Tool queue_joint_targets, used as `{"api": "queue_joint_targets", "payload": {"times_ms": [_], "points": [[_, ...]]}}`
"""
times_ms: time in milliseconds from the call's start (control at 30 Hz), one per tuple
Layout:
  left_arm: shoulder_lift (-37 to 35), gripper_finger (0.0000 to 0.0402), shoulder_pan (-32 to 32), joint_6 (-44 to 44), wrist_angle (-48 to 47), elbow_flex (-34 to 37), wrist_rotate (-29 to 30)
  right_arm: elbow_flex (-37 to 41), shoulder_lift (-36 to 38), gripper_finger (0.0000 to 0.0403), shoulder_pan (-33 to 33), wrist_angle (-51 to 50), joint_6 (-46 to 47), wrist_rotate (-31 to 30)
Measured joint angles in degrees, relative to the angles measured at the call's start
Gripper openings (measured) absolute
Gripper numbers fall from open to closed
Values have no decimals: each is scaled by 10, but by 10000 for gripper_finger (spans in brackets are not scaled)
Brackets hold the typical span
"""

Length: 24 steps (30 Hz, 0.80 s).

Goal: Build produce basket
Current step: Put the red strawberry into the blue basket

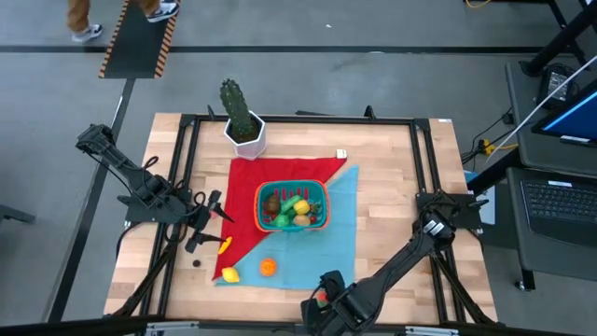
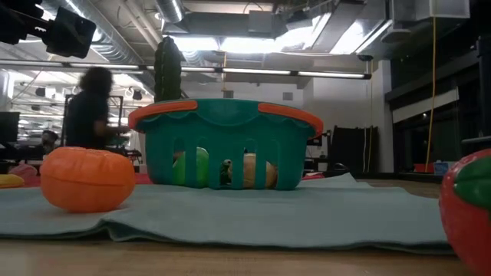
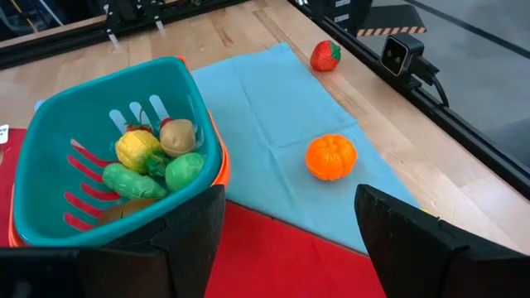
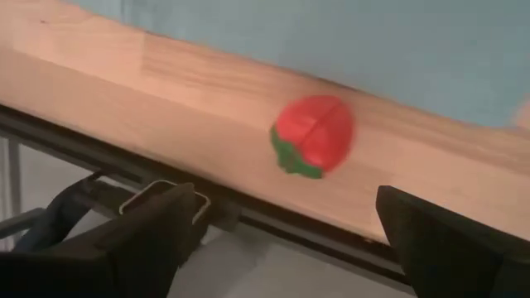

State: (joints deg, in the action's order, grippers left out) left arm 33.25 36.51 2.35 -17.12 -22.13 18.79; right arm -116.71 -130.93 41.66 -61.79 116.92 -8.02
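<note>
While the basket [image 1: 293,206] is sitting mid-table where the red cloth [image 1: 270,177] meets the blue cloth [image 1: 326,243], partly filled, the high view is showing the left claw [image 1: 207,222] hovering spread at the cloths' left edge and the right claw [image 1: 326,299] reaching over the near edge above a strawberry [image 1: 322,299]. An orange [image 1: 268,267] and lemon [image 1: 229,273] are lying loose on the blue cloth.

From the low view, the basket's slotted plastic walls are looking stiff and smooth.

In the left wrist view, rounded glossy pieces are filling the basket.

In the right wrist view, the right claw's jaws are standing wide around the strawberry on bare wood; it is probably light, hard and slippery, best pinched across its widest part.
</note>
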Motion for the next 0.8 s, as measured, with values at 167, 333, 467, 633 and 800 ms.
{"api": "queue_joint_targets", "payload": {"times_ms": [167,333,467,633,800], "points": [[0,263,0,0,-3,0,0,0,-17,377,-9,18,0,3],[0,263,0,0,-2,0,0,0,-28,377,-18,7,13,6],[0,263,0,0,-2,0,0,0,-33,377,-22,-5,41,6],[0,263,0,0,-3,0,0,0,-33,377,-21,-10,81,7],[0,263,0,0,-4,0,0,0,-36,377,-21,-8,90,22]]}}
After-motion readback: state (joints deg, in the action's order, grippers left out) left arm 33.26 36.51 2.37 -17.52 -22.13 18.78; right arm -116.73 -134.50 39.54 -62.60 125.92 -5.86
